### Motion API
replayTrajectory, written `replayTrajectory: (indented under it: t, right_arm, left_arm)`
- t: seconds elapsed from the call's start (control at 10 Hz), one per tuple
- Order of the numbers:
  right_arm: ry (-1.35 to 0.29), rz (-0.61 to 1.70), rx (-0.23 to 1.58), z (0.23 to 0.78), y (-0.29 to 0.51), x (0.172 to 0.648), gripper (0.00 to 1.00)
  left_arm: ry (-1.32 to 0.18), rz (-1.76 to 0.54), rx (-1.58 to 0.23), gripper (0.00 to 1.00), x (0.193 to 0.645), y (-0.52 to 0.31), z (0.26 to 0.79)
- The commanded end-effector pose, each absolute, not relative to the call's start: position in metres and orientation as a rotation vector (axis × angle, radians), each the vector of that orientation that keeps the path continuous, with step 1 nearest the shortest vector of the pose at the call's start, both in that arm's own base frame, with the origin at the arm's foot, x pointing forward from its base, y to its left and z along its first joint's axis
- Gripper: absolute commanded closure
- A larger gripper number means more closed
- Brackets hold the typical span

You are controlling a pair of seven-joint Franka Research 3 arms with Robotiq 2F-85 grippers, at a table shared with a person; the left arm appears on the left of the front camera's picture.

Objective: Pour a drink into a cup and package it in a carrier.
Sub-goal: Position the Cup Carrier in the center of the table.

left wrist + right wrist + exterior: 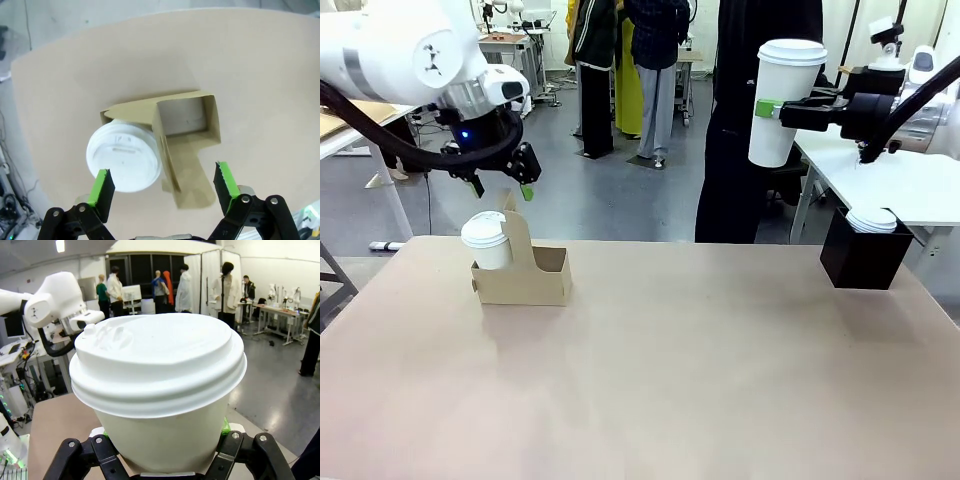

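Note:
The brown cardboard carrier (pixel 525 277) stands at the table's left, with a white lidded cup (pixel 485 240) in its left compartment. Straight above it hangs my left gripper (pixel 501 187), open and empty. From the left wrist, the cup's lid (pixel 124 156) and the carrier's empty compartment (pixel 186 119) lie below the spread left gripper (pixel 164 184). High at the right, off the table's edge, my right gripper (pixel 772 108) is shut on a second white lidded cup (pixel 786 85), held upright. That cup (pixel 160 385) sits between the right gripper's (pixel 162 452) jaws. The drink is hidden.
A black box (pixel 865 255) stands at the table's far right with a stack of white lids in it. A person in black (pixel 750 130) stands at the far side, just left of the raised cup. The brown tabletop (pixel 670 370) stretches between carrier and box.

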State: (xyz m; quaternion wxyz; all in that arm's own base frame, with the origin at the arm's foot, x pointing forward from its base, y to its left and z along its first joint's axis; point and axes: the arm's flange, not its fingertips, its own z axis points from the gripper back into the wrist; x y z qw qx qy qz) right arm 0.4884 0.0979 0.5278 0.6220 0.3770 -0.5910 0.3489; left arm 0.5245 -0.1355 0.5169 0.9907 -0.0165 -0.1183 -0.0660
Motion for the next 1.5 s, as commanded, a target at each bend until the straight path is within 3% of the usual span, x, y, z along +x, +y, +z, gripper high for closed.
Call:
replayTrajectory:
  t: [0.0, 0.1, 0.4, 0.5, 0.8, 0.9, 1.4]
  right_arm:
    - [-1.365, 0.791, 0.874, 0.5336, 0.1003, 0.491, 0.2]
    - [-1.365, 0.791, 0.874, 0.5336, 0.1003, 0.491, 0.2]
    - [-1.365, 0.791, 0.874, 0.5336, 0.1003, 0.491, 0.2]
    - [-1.365, 0.791, 0.874, 0.5336, 0.1003, 0.491, 0.2]
    - [-1.365, 0.791, 0.874, 0.5336, 0.1003, 0.491, 0.2]
    - [-1.365, 0.791, 0.874, 0.5336, 0.1003, 0.491, 0.2]
    - [-1.365, 0.791, 0.874, 0.5336, 0.1003, 0.491, 0.2]
  left_arm:
    - [-0.211, -0.075, 0.002, 0.0, 0.5327, -0.1426, 0.5121]
    - [-0.223, -0.06, -0.002, 0.0, 0.5336, -0.1422, 0.5083]
    - [-0.215, -0.051, 0.017, 0.87, 0.5345, -0.1389, 0.5069]
    - [-0.22, -0.052, 0.012, 1.0, 0.5335, -0.1398, 0.5067]
    - [-0.217, -0.054, -0.005, 0.96, 0.5347, -0.1349, 0.5055]
    - [-0.218, -0.057, -0.011, 1.0, 0.5357, -0.1355, 0.5051]
    - [-0.212, -0.073, -0.017, 1.0, 0.5347, -0.1376, 0.5027]
